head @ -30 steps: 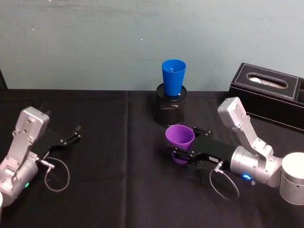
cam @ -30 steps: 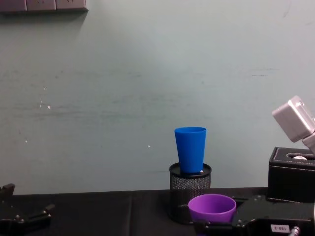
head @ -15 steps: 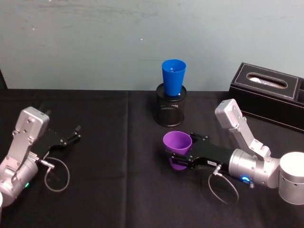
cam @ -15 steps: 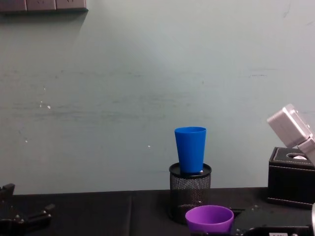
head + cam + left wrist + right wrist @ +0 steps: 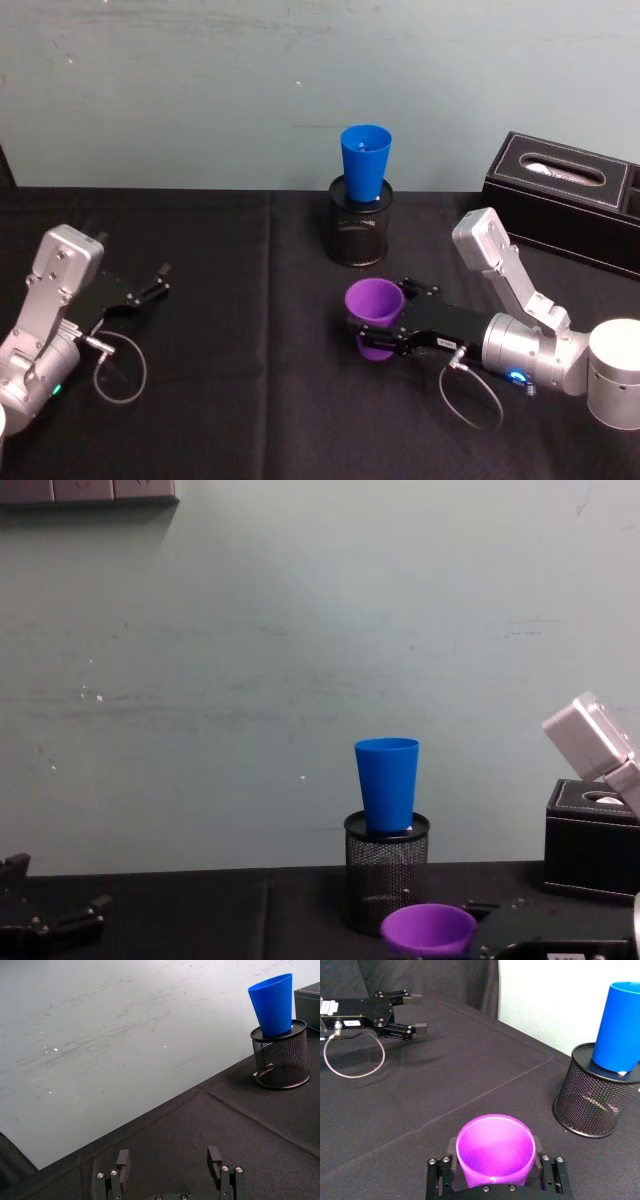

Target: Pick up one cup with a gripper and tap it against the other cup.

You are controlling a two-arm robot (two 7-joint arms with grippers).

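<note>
Fingers spread and holding nothing, your left gripper [image 5: 158, 277] is parked above the black cloth table [image 5: 240, 340]. Opening in place, your right gripper [image 5: 495, 1170] straddles the smooth purple plastic cup [image 5: 375, 306] low, near the table; the grasp is loosening, the tap on the bright blue plastic cup [image 5: 364, 160], which stands in the black mesh pen holder [image 5: 360, 232], remains. Whether the purple cup's base touches the cloth is hidden.
</note>
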